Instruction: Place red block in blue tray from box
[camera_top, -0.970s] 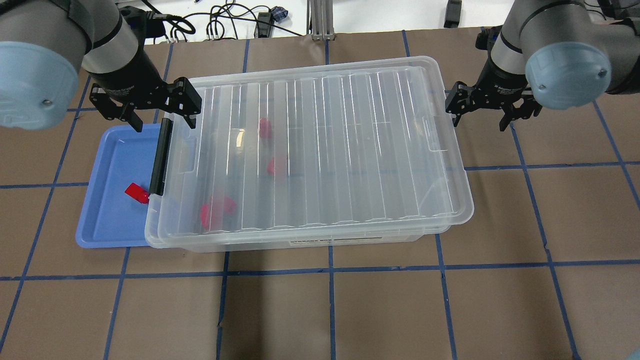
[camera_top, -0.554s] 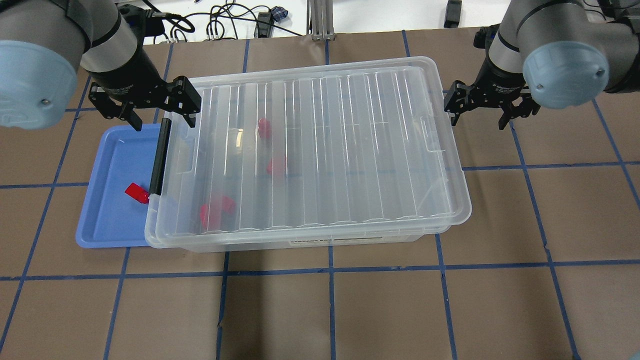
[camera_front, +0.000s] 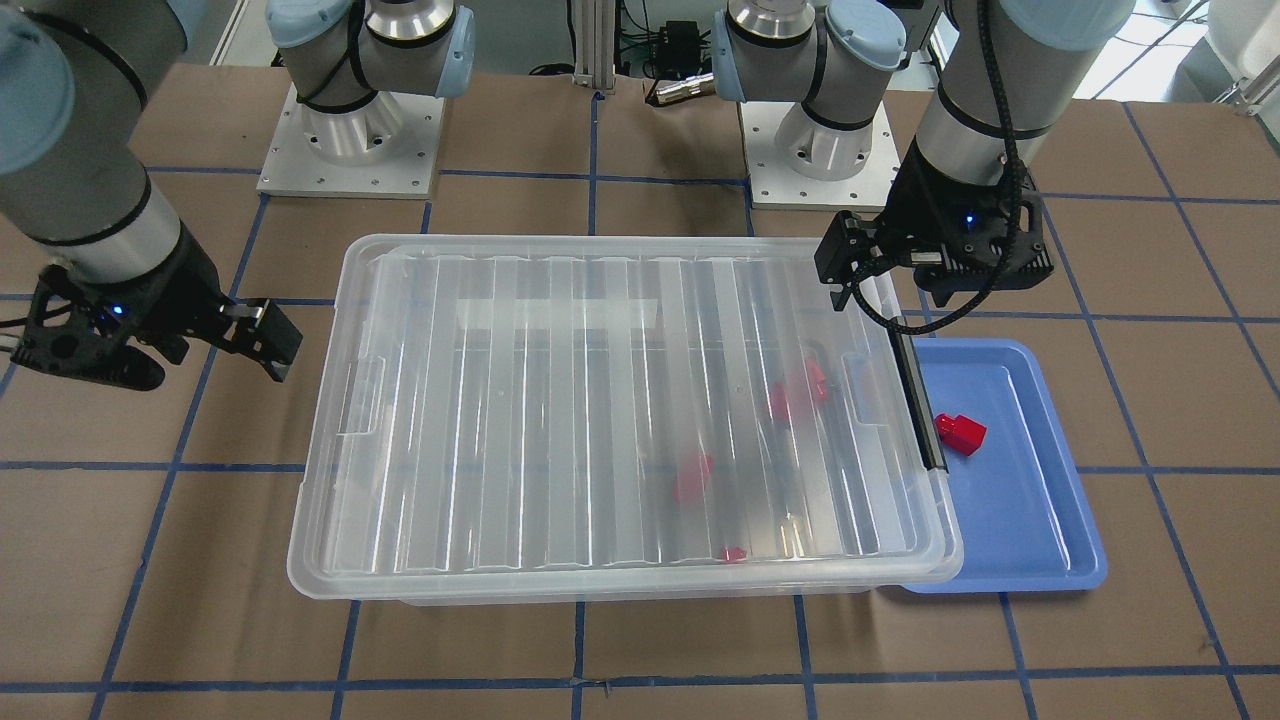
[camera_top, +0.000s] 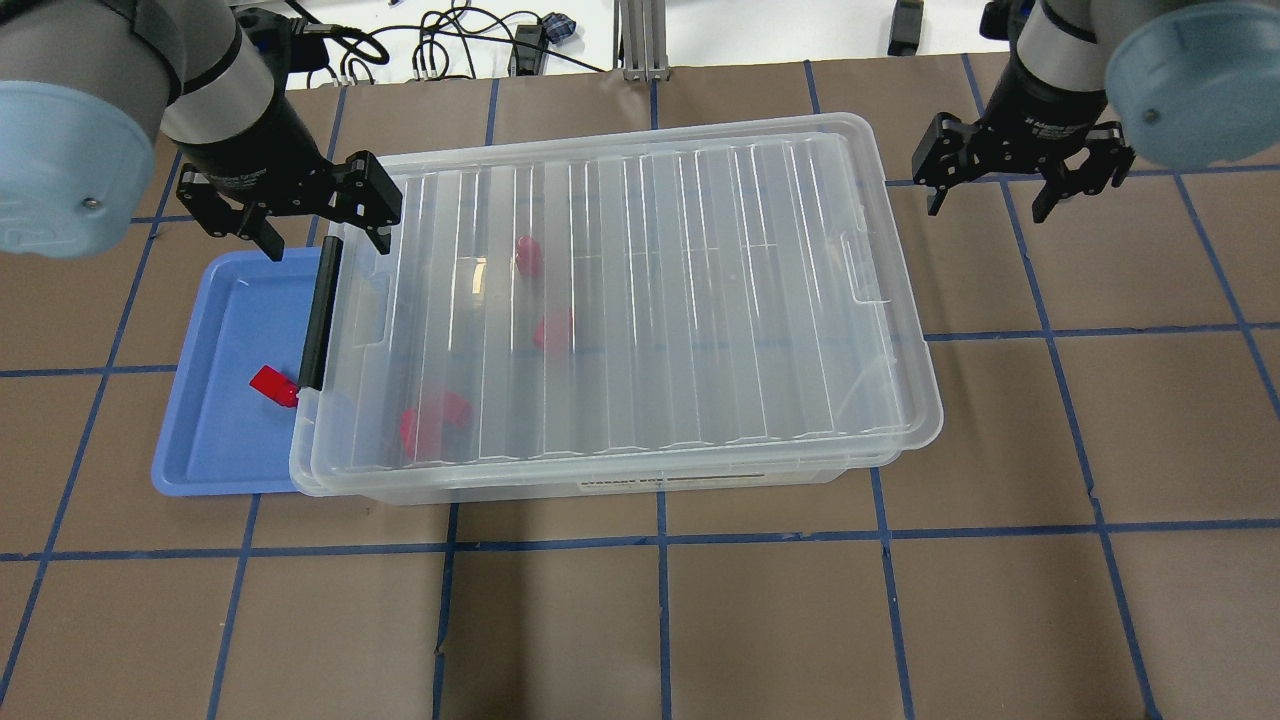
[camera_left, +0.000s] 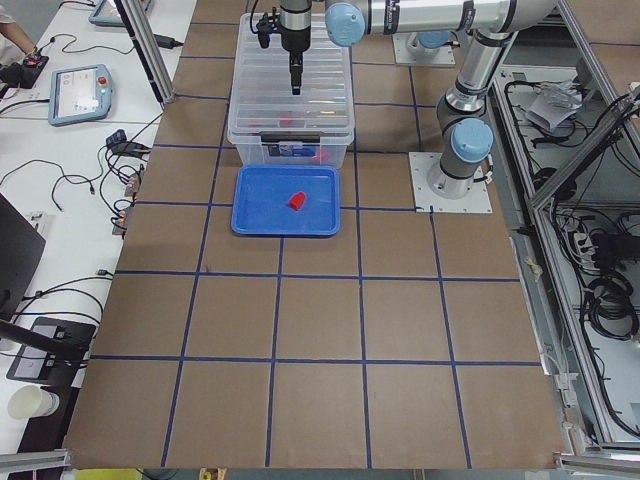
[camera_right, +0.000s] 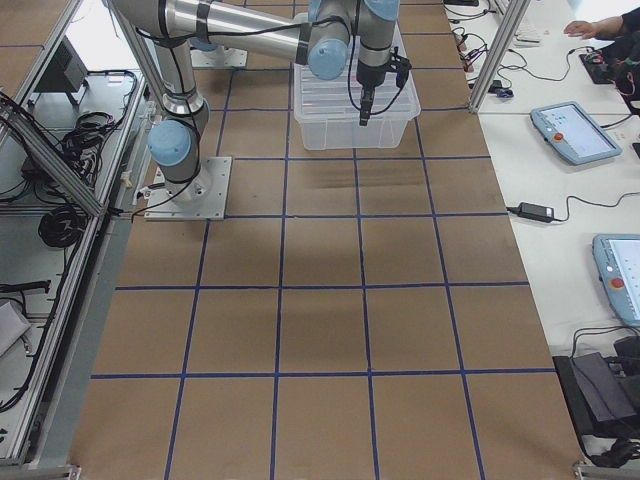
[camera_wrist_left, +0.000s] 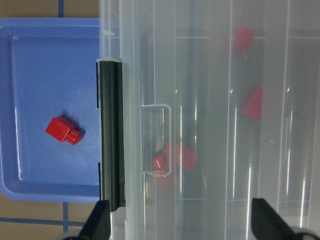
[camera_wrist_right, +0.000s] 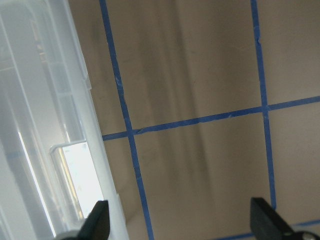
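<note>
One red block (camera_top: 272, 386) lies in the blue tray (camera_top: 215, 440), close to the box's left end; it also shows in the left wrist view (camera_wrist_left: 64, 130) and the front view (camera_front: 960, 431). The clear box (camera_top: 620, 487) has its ribbed lid on and overlaps the tray's right edge. Several red blocks (camera_top: 553, 330) show blurred through the lid. My left gripper (camera_top: 325, 235) is open and empty above the far end of the black clip handle (camera_top: 318, 315). My right gripper (camera_top: 990, 200) is open and empty over bare table beyond the box's right end.
The tray (camera_front: 1030, 520) is partly tucked under the box's end (camera_front: 930, 560). Brown paper with blue tape lines covers the table. Cables and a metal post (camera_top: 640, 40) lie beyond the far edge. The arm bases (camera_front: 350, 130) stand behind the box.
My right gripper has moved straight up. The lid has shifted slightly left. My left gripper and the block in the tray have not moved.
</note>
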